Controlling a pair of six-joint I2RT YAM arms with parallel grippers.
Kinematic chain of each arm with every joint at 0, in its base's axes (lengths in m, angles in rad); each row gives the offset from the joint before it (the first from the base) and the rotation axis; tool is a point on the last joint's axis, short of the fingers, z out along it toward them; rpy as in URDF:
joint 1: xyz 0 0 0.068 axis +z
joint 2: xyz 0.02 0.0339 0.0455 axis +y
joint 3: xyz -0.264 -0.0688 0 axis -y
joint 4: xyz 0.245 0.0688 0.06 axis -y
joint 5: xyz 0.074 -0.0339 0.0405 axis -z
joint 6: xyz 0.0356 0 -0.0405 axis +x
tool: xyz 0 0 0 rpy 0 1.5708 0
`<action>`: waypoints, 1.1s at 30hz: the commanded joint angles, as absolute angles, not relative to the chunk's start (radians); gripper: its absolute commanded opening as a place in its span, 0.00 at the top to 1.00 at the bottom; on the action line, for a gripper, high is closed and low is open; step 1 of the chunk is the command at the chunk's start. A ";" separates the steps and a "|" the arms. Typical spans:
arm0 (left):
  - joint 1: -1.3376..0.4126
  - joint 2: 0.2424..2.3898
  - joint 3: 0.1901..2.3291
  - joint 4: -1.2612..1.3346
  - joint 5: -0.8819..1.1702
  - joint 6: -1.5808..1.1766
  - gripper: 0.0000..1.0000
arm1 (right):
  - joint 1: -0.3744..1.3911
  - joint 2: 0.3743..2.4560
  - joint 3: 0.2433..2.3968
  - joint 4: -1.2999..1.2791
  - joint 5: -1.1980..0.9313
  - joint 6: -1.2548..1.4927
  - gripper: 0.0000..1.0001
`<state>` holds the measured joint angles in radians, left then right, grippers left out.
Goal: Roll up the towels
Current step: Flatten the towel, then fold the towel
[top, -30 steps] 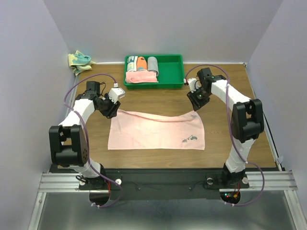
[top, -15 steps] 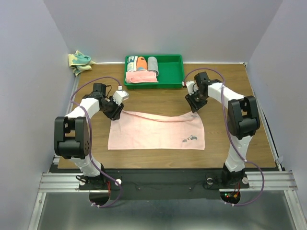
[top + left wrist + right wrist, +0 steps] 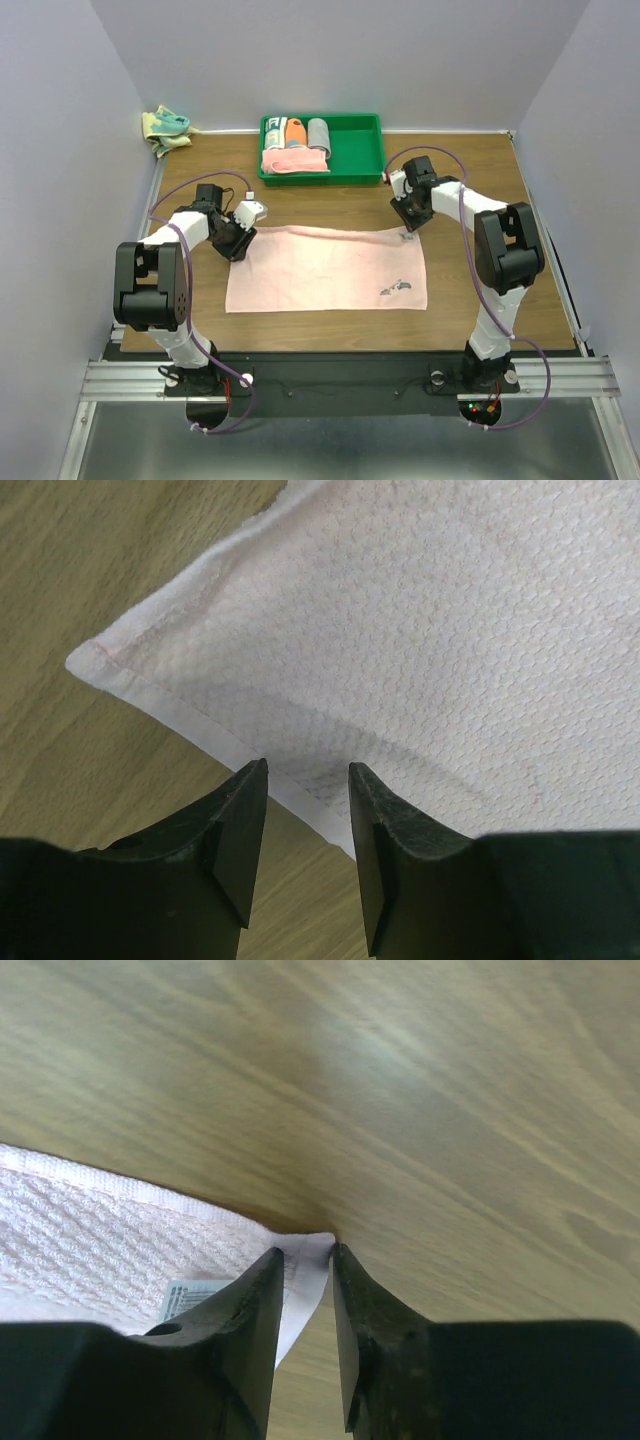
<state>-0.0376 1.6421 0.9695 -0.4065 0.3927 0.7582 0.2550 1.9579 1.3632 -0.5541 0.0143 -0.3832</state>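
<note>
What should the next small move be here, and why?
Probably open both grippers and lift clear: the pink towel lies flat, the left gripper and right gripper sit low at its far corners, so spreading looks done and rolling can start.

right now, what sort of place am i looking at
Probably a robot lab test cell: a left arm and right arm mounted at the edge of a wooden table, plain panel walls, and a green tray holding rolled towels.
</note>
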 commanded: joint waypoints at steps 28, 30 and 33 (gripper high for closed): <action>-0.038 1.742 1.226 -0.328 0.405 0.592 0.54 | 0.190 1.841 1.387 -0.554 -0.081 -0.390 0.47; -0.038 1.767 1.247 -0.325 0.405 0.592 0.54 | 0.176 1.868 1.400 -0.563 -0.106 -0.394 0.47; -0.037 1.805 1.272 -0.334 0.400 0.586 0.54 | 0.149 1.908 1.434 -0.587 -0.153 -0.387 0.47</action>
<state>-0.0376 1.7885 1.2129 -0.3325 0.4076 0.6071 0.1829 1.8683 1.3693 -0.5495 -0.0849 -0.3786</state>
